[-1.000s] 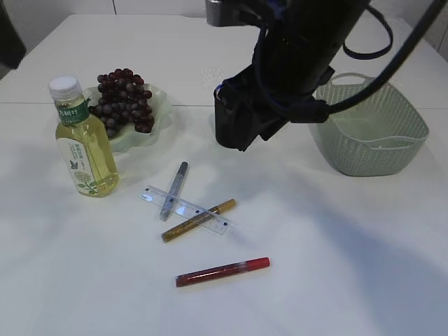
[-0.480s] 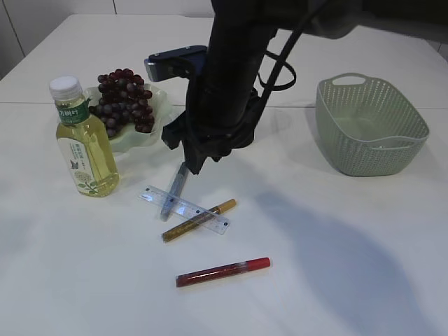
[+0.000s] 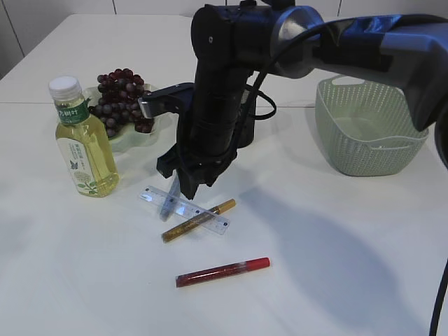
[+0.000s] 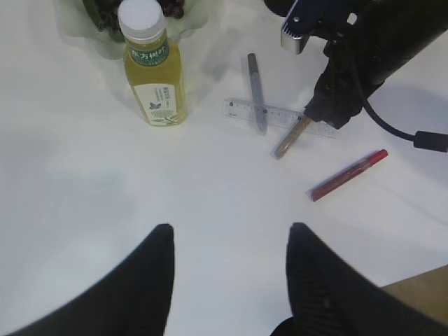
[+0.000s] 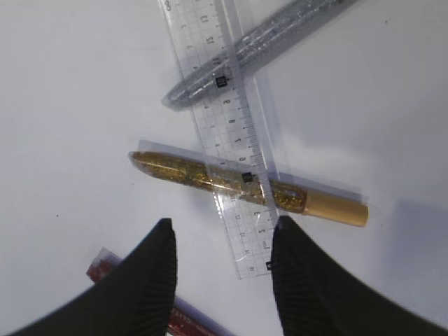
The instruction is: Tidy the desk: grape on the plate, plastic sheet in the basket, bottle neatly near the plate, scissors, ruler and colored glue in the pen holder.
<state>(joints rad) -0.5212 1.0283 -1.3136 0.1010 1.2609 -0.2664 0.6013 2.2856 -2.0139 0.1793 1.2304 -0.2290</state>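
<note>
Purple grapes (image 3: 122, 98) already sit on the pale green plate (image 3: 157, 105), yellow-drink bottle (image 3: 80, 140) beside it. Near the clear plastic ruler (image 3: 183, 209), three glitter glue pens remain unstowed. Right gripper (image 5: 222, 246) hovers there, jaws apart; left gripper (image 4: 227, 269) likewise apart.

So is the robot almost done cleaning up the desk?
Not yet. The grapes are on the plate and the bottle stands beside it. The open right gripper hovers over the ruler and gold glue. Silver glue and red glue still lie on the table.
</note>
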